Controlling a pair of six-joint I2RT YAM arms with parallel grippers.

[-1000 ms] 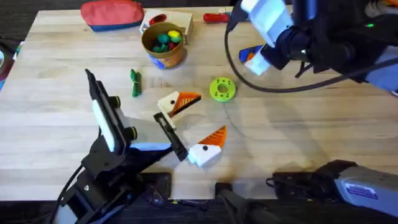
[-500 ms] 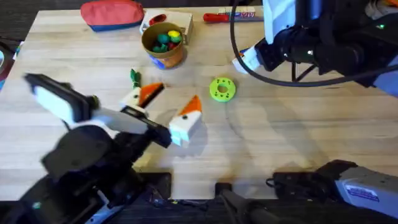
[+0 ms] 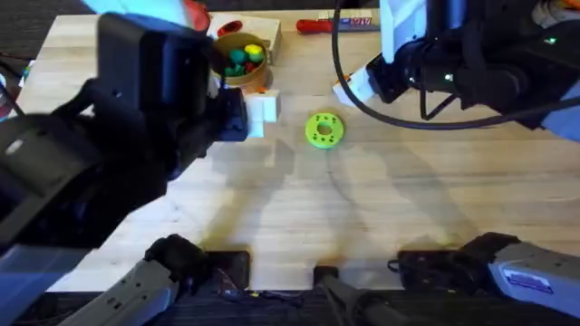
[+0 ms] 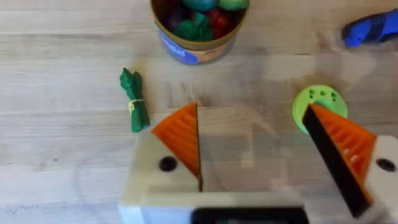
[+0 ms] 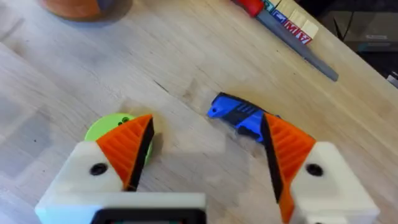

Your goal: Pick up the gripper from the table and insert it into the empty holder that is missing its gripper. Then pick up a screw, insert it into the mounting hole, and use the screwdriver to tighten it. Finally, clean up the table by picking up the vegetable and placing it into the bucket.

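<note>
Above the far left part of the wooden table (image 3: pixel 408 199): left gripper (image 4: pixel 252 112), raised close under the overhead camera, spread wide, nothing between its white fingers (image 4: pixel 155 180) with orange ribbed pads. Beneath it, flat on the wood: the vegetable (image 4: pixel 135 107), dark green with a yellow band, outside the spread fingers rather than between them, near the bucket (image 4: pixel 196 43) but apart from it. In the bucket, a heap of coloured toy pieces. Over the far right part: right gripper (image 5: pixel 208 124), likewise released and holding nothing. Just beyond its fingertips, lying on its side on the table: the blue utility knife. Between the two grippers, the round yellow-green disc (image 3: pixel 323 129). Along the far edge, a red-handled tool with a long flat grey blade.
</note>
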